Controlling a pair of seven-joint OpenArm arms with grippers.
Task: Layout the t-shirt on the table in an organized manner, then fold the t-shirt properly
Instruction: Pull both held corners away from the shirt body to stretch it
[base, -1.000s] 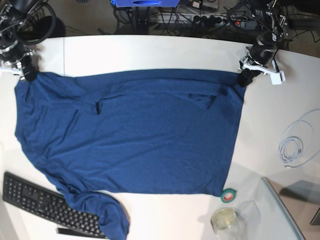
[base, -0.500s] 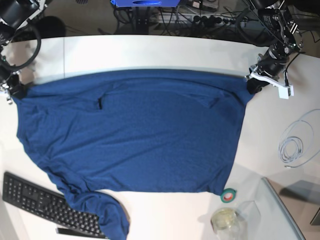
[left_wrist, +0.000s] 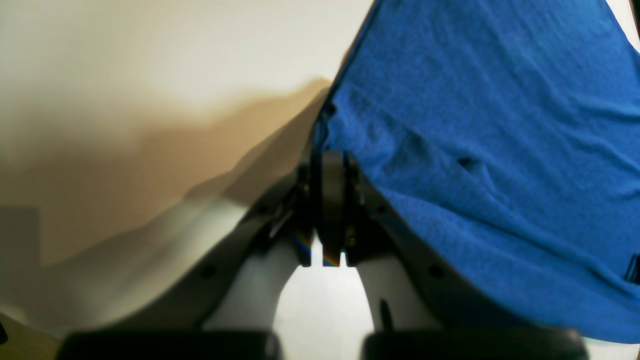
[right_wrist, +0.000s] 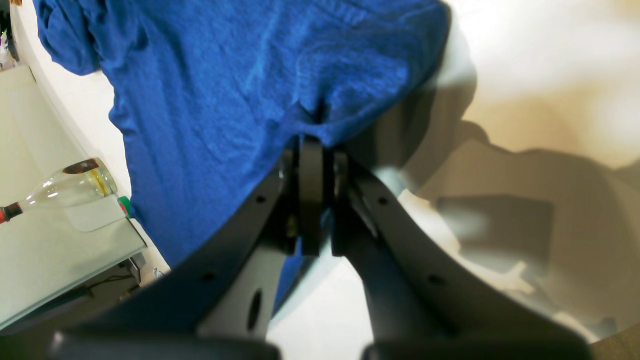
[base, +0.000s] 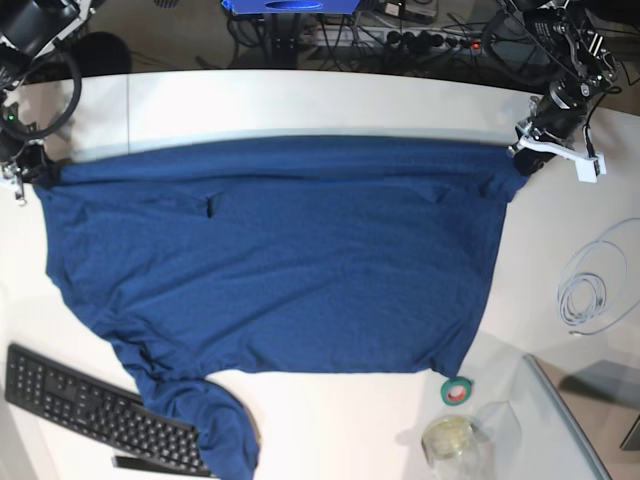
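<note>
1. Left wrist view: the left claw (left_wrist: 327, 200) is seen clenched on a corner of the t-shirt (left_wrist: 490, 150), its jaws pressed together with the fabric edge pinched between them. The blue cloth is spread to the right and above; the white surface (left_wrist: 175, 60) is seen to the left, crossed by shadow.

2. Right wrist view: the right claw (right_wrist: 312, 200) is likewise clenched on a corner of the t-shirt (right_wrist: 225, 90), a small pucker of cloth being gathered at the jaw tips. A glass bottle (right_wrist: 70, 187) lying on its side is seen at the left.

3. Base view: the t-shirt (base: 280, 260) is stretched wide across the surface (base: 300, 100), its upper edge drawn taut between the left claw (base: 525, 152) at the right and the right claw (base: 32, 170) at the left. One sleeve is draped over the keyboard (base: 70, 400) at the lower left. A roll of green tape (base: 458, 391) lies just beside the lower right corner of the cloth, with a jar (base: 450, 438) near it and a coiled white cable (base: 590, 290) well apart.
</note>
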